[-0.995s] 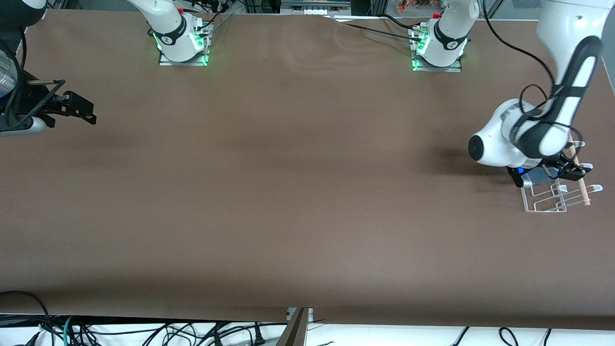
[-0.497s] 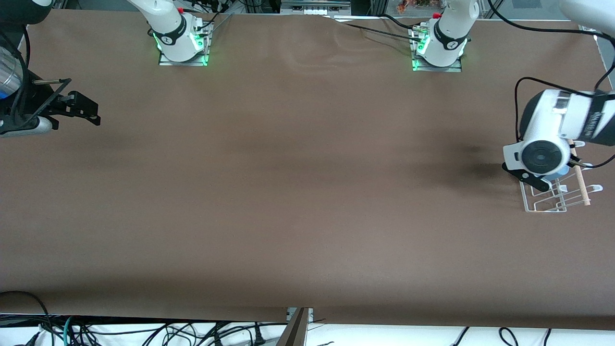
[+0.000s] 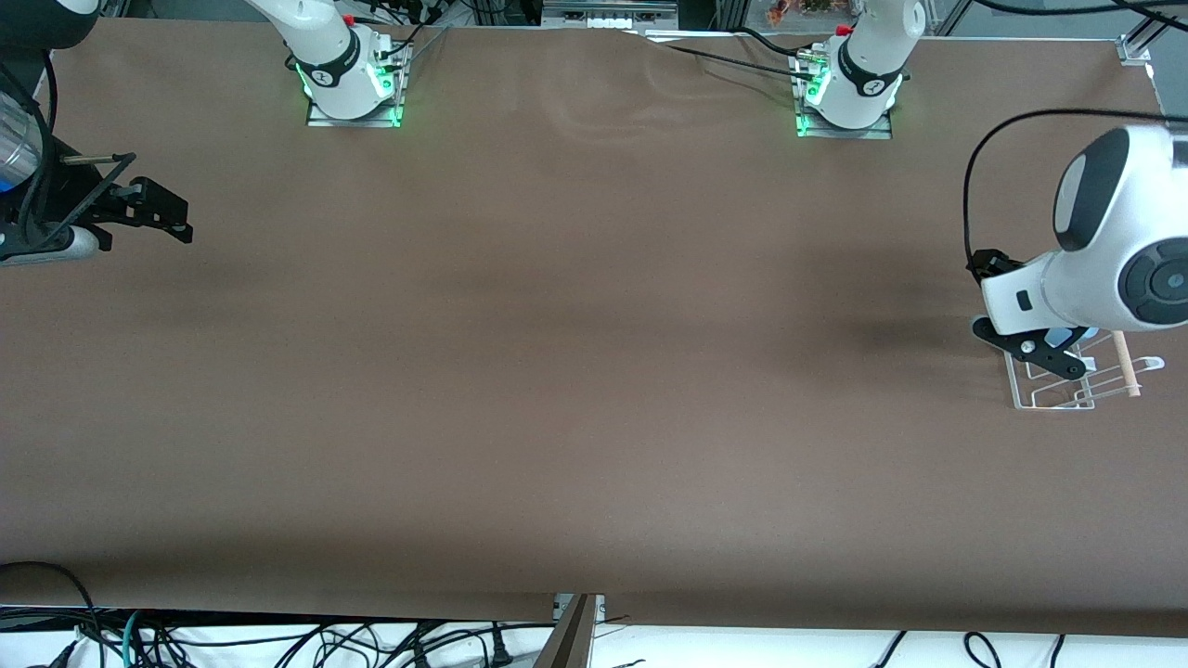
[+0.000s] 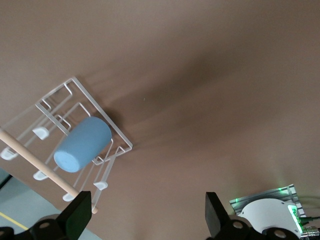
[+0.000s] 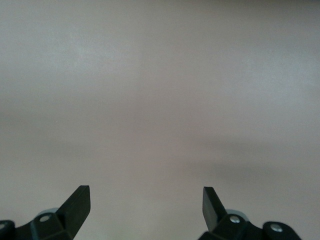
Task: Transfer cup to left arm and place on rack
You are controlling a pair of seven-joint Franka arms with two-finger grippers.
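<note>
The light-blue cup point(image 4: 82, 145) rests tilted among the prongs of the white wire rack point(image 4: 75, 82), its closed end up, next to the wooden dowel point(image 4: 40, 160). My left gripper point(image 4: 147, 210) hangs open above the table just beside the rack, touching nothing. In the front view this gripper point(image 3: 1016, 315) hides nearly all of the cup, and the rack point(image 3: 1049, 401) sits at the left arm's end of the table. My right gripper point(image 3: 148, 190) waits open and empty over the right arm's end; its wrist view shows only bare table between the gripper's point(image 5: 145, 200) fingers.
The two arm bases point(image 3: 353, 79) point(image 3: 849, 88) stand along the table's edge farthest from the front camera. The rack lies close to the table's end edge. Cables point(image 3: 278, 640) hang below the edge nearest the front camera. Brown tabletop point(image 3: 594, 325) spreads between the arms.
The left arm has lifted and swung off the rack, leaving the cup resting there. Its hand has turned. The right gripper has hardly moved.
</note>
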